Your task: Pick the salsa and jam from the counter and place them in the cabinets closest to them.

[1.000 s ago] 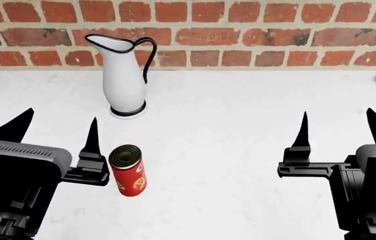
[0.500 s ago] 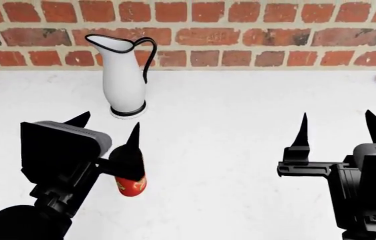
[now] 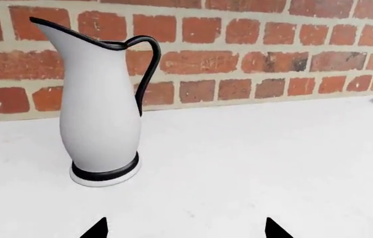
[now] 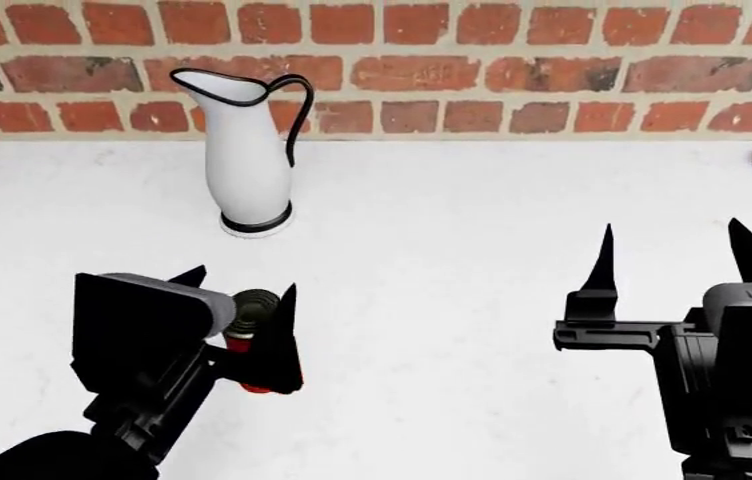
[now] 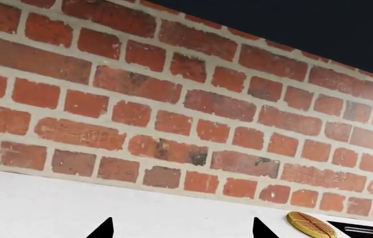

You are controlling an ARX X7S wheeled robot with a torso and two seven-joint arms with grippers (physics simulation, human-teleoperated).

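left gripper [image 4: 240,300] jaws spread, not yet around the red can [image 4: 255,322] near-left on the counter [image 4: 456,230] | right gripper [image 4: 670,250] jaws spread, empty, near-right | step: reaching for the can | next: line up with it, close squarely, lift clear of the white jug [image 4: 251,150] beyond

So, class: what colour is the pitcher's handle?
Black, on the white pitcher; clearest in the left wrist view.

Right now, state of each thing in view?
Salsa can: upright on the counter, not yet between the left gripper's fingers.
Left gripper: open, nothing between its fingers.
Right gripper: open, holding nothing.
Pitcher: upright by the brick wall, untouched.
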